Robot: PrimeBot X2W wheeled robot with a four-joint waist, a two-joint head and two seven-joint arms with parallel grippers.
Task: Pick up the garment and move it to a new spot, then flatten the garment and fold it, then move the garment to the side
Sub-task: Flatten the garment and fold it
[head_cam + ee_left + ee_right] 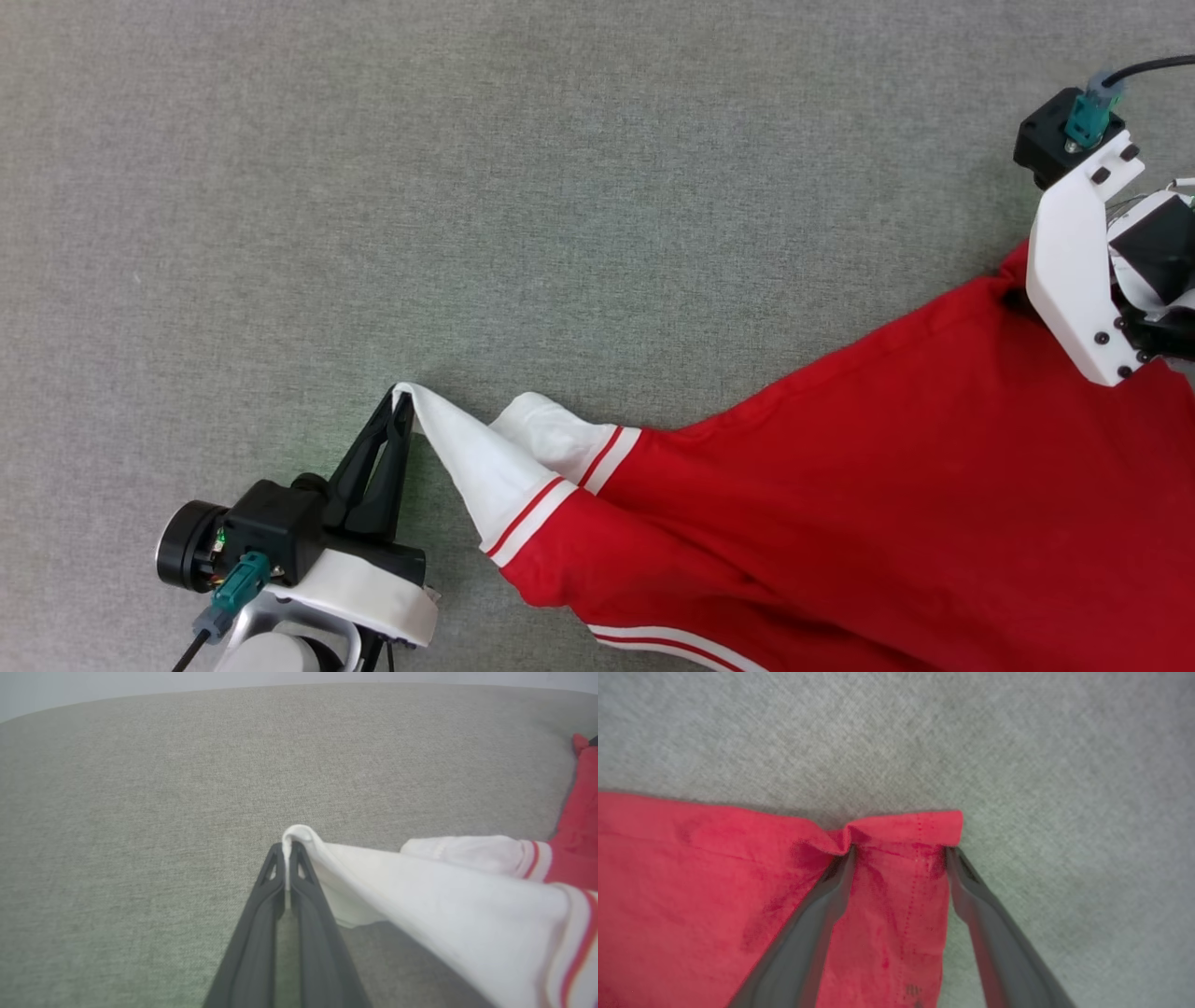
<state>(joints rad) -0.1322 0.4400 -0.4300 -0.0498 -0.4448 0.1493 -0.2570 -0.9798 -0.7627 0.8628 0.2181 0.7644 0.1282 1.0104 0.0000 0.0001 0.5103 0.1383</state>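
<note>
Flattening: left hand (401, 399) pinches sleeve (476, 467) at 8 o'clock; right hand (899, 851) wide open, empty, straddling shirt (840, 485) hem (906, 830) at 3 o'clock. Fold pending.

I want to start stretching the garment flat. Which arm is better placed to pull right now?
Left, I'd judge. The left gripper is shut on the white sleeve tip of the garment, ready to pull. The right gripper stands open, fingers astride the red hem corner, gripping nothing yet.
</note>
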